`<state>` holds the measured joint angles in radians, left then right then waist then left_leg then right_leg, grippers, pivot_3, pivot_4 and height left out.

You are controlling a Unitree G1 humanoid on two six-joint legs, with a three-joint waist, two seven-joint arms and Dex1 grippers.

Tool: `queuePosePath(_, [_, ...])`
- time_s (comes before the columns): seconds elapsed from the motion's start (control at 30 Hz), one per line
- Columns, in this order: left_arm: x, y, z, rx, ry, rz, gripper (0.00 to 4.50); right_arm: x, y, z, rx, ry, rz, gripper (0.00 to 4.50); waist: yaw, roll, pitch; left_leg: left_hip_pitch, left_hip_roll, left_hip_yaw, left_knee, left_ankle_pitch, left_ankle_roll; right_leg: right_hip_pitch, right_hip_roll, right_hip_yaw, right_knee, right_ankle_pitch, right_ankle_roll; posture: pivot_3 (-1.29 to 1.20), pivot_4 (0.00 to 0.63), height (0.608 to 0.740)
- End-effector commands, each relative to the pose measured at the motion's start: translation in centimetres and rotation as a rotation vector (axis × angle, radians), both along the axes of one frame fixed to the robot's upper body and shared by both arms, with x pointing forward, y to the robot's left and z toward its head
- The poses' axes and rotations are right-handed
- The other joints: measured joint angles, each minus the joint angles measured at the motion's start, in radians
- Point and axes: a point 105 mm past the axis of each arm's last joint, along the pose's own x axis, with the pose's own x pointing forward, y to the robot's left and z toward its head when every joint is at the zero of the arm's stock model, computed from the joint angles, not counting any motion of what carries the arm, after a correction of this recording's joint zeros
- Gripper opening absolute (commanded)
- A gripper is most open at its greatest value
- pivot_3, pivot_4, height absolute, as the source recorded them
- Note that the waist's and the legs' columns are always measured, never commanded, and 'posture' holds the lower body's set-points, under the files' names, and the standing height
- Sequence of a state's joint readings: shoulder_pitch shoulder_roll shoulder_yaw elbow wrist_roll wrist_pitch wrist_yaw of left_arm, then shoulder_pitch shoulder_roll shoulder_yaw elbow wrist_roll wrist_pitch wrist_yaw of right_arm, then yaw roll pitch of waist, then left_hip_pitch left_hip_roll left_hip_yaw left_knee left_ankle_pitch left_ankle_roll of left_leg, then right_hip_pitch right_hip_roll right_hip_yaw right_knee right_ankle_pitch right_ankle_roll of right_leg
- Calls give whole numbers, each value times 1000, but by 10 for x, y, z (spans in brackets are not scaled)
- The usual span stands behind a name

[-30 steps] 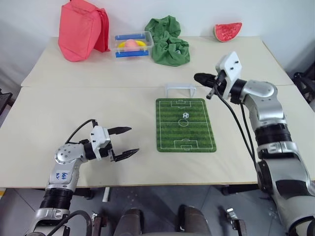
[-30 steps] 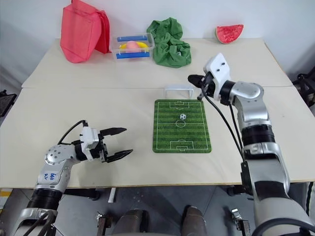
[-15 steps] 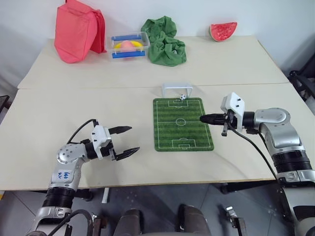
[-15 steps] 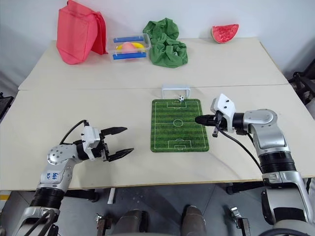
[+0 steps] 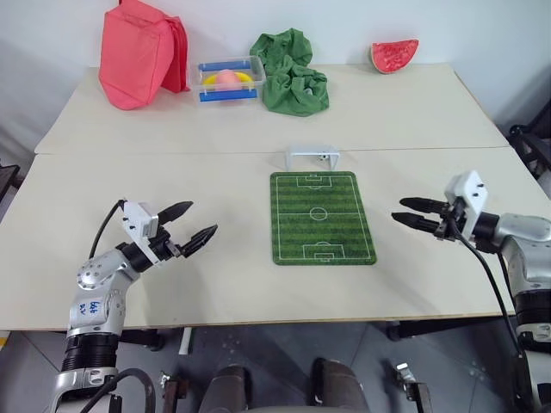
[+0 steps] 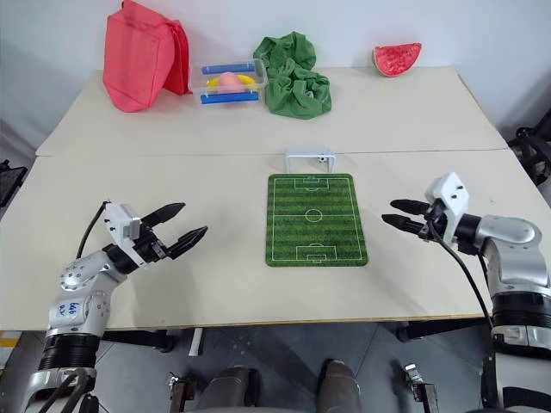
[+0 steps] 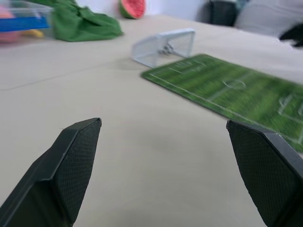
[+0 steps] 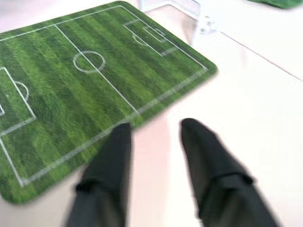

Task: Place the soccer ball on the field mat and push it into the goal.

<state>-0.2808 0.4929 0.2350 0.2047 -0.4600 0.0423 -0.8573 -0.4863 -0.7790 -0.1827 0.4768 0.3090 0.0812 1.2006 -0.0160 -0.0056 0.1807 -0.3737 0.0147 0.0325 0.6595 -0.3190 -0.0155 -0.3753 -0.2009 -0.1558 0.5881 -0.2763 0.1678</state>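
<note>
the ball (image 5: 321, 157) sits inside the goal (image 5: 312, 156) at the mat's (image 5: 323, 217) far end, so we judge the push done. our right gripper (image 5: 411, 212) hangs beside the mat, fingers apart and empty. our left gripper (image 5: 191, 226) hovers well clear, fingers spread, holding nothing.

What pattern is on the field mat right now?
The field mat has light and dark green turf stripes with white pitch lines, clearest in the right wrist view.
</note>
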Motion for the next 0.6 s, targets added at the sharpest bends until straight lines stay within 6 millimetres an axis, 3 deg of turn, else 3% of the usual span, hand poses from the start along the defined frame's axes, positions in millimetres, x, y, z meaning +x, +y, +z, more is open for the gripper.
queuePosePath(0.03, [-2,19,17,-35,-44,59,4500,-14,-18,9,25,-57,-9,3254,2,0,0,0,0,0,0,0,0,0,0,0,0,0,0,0,150,740])
queuePosePath(0.13, [-2,25,20,-47,-37,57,4500,-18,-26,6,-2,-59,-18,4341,4,0,0,0,0,0,0,0,0,0,0,0,0,0,0,0,150,740])
queuePosePath(0.17, [-2,25,20,-51,-30,50,4500,-19,-27,5,-9,-56,-15,4489,4,0,0,0,0,0,0,0,0,0,0,0,0,0,0,0,150,740])
queuePosePath(0.6, [0,33,18,-39,7,48,4500,-19,-34,9,-6,-82,-45,4489,13,0,0,1,0,1,0,0,0,1,0,1,0,0,0,0,150,740])
